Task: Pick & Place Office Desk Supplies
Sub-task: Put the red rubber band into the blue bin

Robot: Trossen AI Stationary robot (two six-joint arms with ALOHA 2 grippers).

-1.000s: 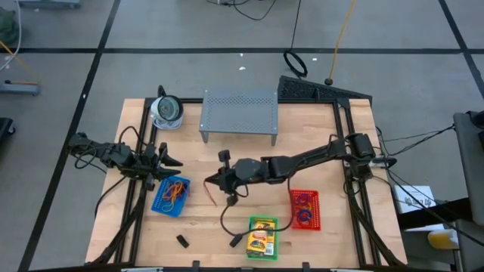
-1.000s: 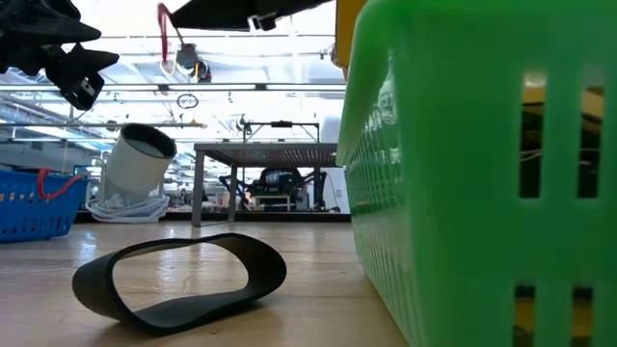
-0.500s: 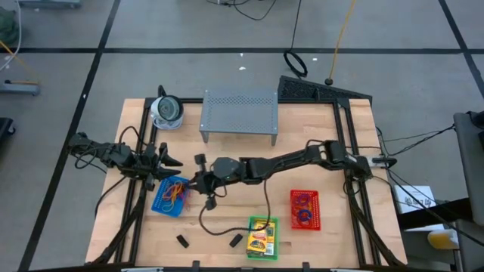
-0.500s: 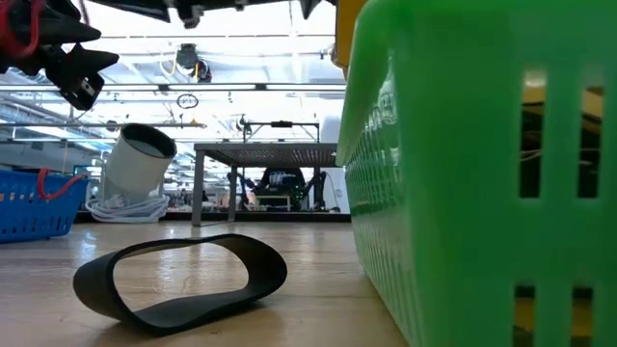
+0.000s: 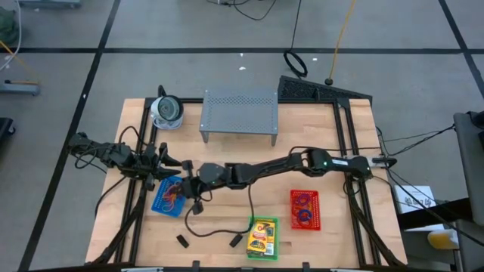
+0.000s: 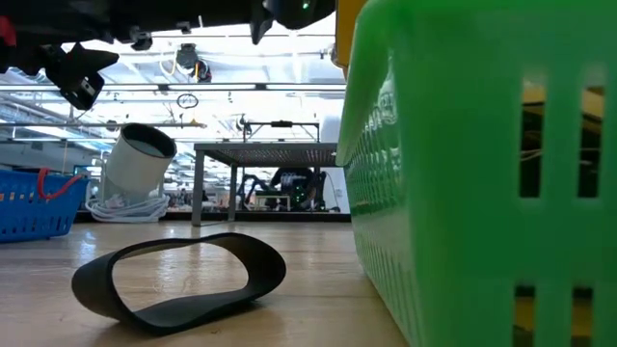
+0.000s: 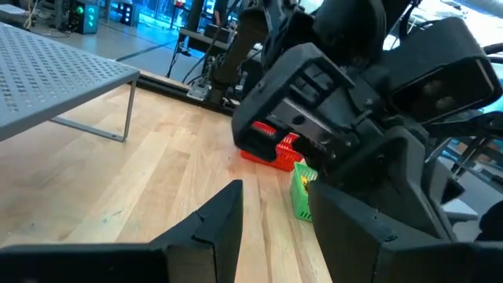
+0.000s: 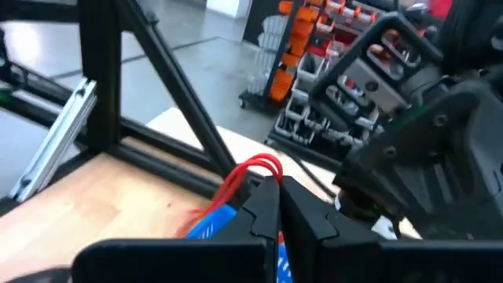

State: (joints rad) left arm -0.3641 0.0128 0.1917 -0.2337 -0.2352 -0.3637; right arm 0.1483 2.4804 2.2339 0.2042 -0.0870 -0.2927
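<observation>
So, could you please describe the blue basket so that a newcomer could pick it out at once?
Start at the wooden table and go to its left side, under the two end effectors. The blue basket sits there, holding tangled rubber bands. The red basket and the green basket lie farther right.

My worktop (image 5: 227, 242) is pale wood, filling the middle of the high view. On it, at upper centre, stands the grey perforated shelf (image 5: 239, 109), with the round white-grey object (image 5: 167, 110) at upper left. A blue basket (image 5: 168, 200) sits lower left, a green basket (image 5: 262, 236) bottom centre, a red basket (image 5: 305, 209) lower right. Two small black things (image 5: 182, 241) lie near the bottom edge.
</observation>
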